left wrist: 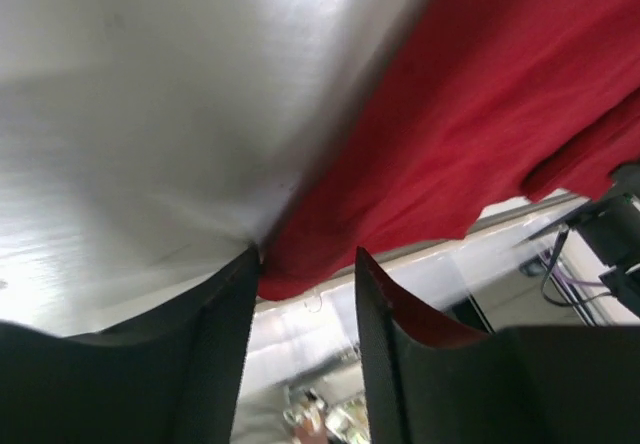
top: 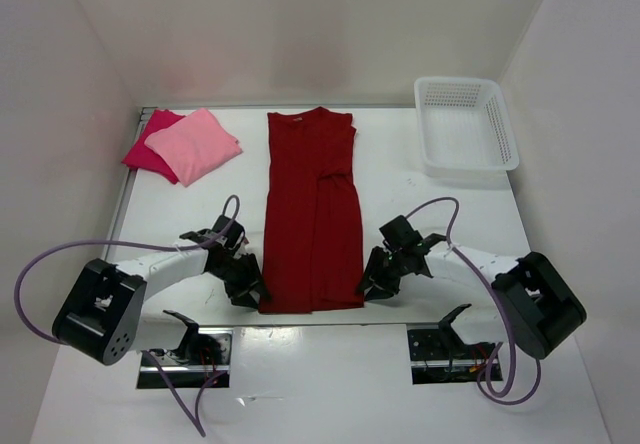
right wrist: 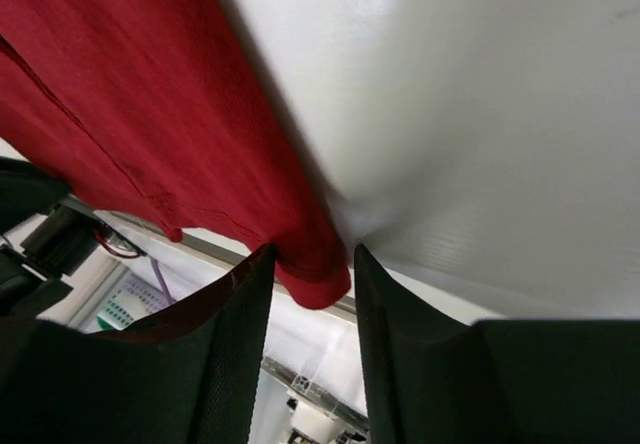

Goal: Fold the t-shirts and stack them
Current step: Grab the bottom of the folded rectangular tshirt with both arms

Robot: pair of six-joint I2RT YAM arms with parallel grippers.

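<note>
- Top external view: the dark red shirt (top: 312, 214) lies as a long narrow strip down the middle of the table (top: 430, 204), collar towards the far edge, hem close to the near edge.
- The left gripper (top: 250, 286) is down at the hem's left corner. Its wrist view shows the jaws partly open with the corner poking between the tips, not pinched.
- The right gripper (top: 378, 282) is at the hem's right corner, jaws likewise apart around the cloth.
- The light pink shirt (top: 195, 144) lies folded on the bright pink shirt (top: 140, 156) at the far left corner.
- The white basket (top: 503, 129) sits at the far right corner.
</note>
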